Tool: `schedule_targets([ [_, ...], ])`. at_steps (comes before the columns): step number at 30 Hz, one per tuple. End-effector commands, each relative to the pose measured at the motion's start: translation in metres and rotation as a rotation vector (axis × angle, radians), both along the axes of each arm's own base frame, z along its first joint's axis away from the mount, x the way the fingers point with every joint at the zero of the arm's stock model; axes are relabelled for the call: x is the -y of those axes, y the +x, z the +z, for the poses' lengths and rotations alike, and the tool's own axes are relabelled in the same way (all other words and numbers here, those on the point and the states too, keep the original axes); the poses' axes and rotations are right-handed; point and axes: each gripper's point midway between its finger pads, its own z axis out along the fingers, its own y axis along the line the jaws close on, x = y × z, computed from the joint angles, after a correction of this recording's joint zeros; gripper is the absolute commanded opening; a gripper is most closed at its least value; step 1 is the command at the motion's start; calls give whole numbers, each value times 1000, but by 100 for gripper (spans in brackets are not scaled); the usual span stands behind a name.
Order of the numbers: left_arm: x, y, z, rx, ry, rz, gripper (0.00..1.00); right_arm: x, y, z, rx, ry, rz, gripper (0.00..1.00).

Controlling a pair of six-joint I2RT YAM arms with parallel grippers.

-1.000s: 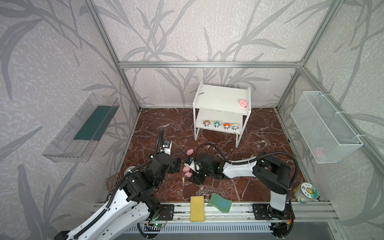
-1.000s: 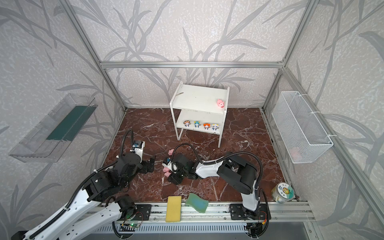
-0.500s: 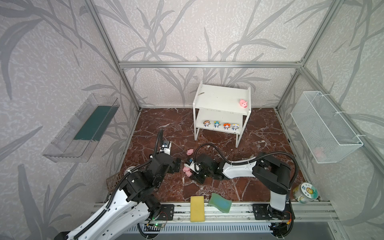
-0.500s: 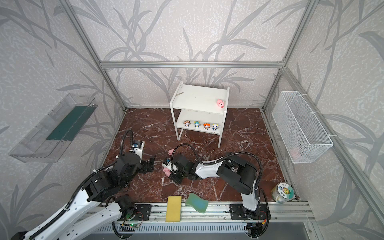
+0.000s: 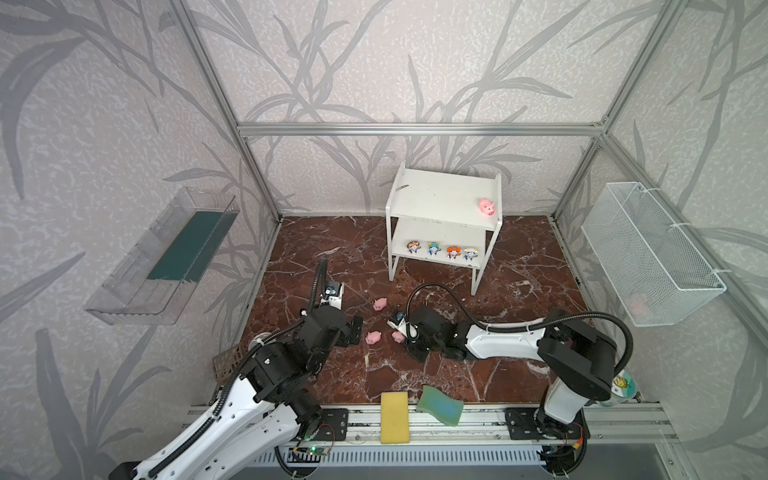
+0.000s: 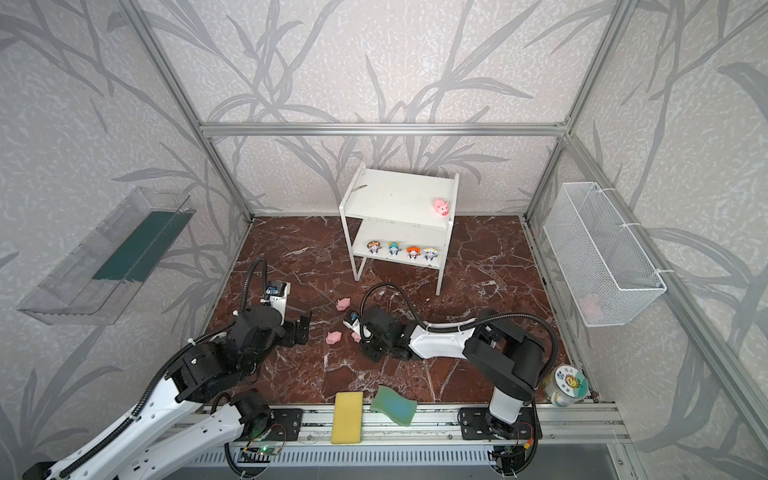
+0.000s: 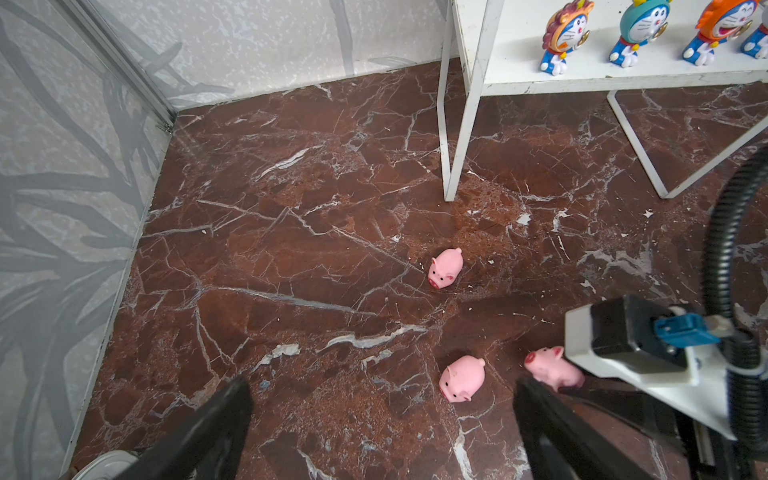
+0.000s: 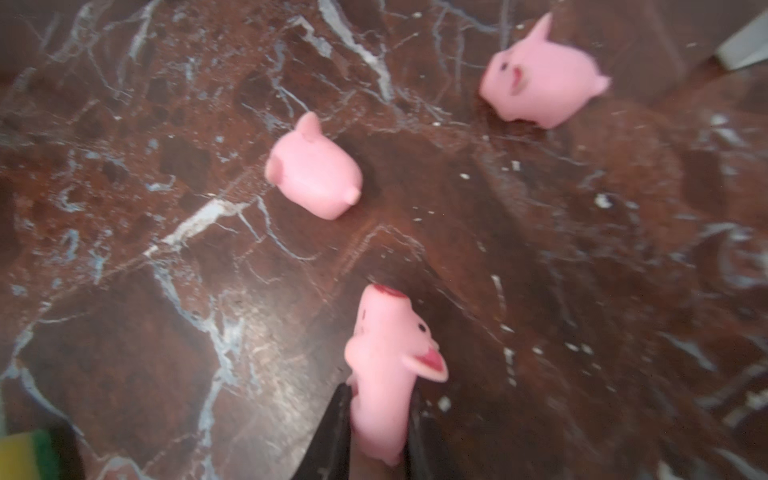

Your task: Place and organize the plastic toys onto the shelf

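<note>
The white shelf (image 5: 436, 195) (image 6: 390, 193) stands at the back. One pink pig (image 5: 487, 206) (image 6: 441, 206) sits on its top board, and several cartoon figurines (image 5: 454, 252) (image 7: 565, 33) line the lower board. Two pigs lie loose on the marble floor (image 5: 379, 304) (image 5: 373, 337) (image 7: 445, 268) (image 7: 461, 377) (image 8: 313, 170) (image 8: 540, 79). My right gripper (image 8: 379, 395) (image 5: 404, 334) is low over the floor and shut on a third pig (image 8: 386, 353) (image 7: 550, 368), squeezing its rear with the snout sticking out. My left gripper (image 7: 382, 390) (image 5: 355, 328) stands open and empty, just left of the nearer loose pig.
A yellow sponge (image 5: 394, 417) and a green sponge (image 5: 439, 405) lie at the front edge. A clear tray (image 5: 162, 253) hangs on the left wall and a wire basket (image 5: 648, 257) on the right wall. A jar (image 5: 621, 384) stands front right.
My right gripper's jaws have closed onto the pig between them. The left arm and the other toys have not moved.
</note>
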Motion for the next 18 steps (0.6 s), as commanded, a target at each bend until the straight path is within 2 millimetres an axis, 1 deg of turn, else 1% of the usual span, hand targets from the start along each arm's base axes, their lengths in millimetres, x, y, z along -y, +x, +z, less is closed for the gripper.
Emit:
schedule_targets([
  [1, 0, 2, -3, -1, -1, 9, 99, 44, 21, -1, 115, -186, -95, 23],
  [4, 0, 3, -2, -1, -2, 10, 99, 58, 26, -4, 155, -263, -118, 26],
  [8, 0, 2, -3, -6, -4, 10, 99, 66, 29, -12, 199, -334, -131, 26],
  [9, 0, 2, -3, -5, -5, 10, 99, 62, 24, -14, 220, -355, -108, 26],
  [12, 0, 2, -4, -7, -8, 12, 99, 55, 16, -15, 265, -390, -73, 28],
  [14, 0, 2, -4, -8, -6, 11, 99, 49, 8, -15, 283, -385, -48, 31],
  [18, 1, 3, -4, -10, -9, 9, 99, 35, -15, -13, 284, -359, 6, 45],
])
